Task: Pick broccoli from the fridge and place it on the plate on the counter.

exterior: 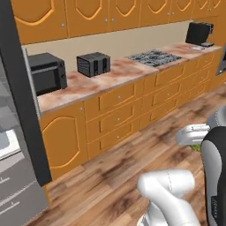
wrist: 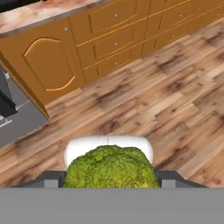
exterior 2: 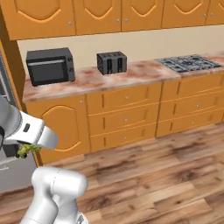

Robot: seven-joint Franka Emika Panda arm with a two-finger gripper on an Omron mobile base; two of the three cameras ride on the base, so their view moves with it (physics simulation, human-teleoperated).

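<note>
Broccoli (wrist: pixel 110 167): bumpy yellow-green head. Counter (exterior 2: pixel 131 72): mottled reddish-pink and cream stone. Cabinets (exterior 2: pixel 124 116): orange wood, arched panels. Floor (wrist: pixel 166 100): brown wood planks, streaked grain. Microwave (exterior 2: pixel 50 65) and toaster (exterior 2: pixel 112 62): black. Fridge (exterior: pixel 20 132): grey, dark door edge.

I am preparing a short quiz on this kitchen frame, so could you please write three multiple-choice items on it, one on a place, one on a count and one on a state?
1. Where does the toaster stand?
A. on the floor
B. on the counter, between the microwave and the cooktop
C. on top of the microwave

2. How many slots show in the toaster's top?
A. two
B. four
C. none

3. What is the state of the gripper?
A. open and empty
B. shut on the broccoli
C. shut on a plate

Answers: 1 B, the right base view shows it on the stone worktop between them. 2 A, two slots there. 3 B, the hand view shows the green floret between the finger tips.
</note>
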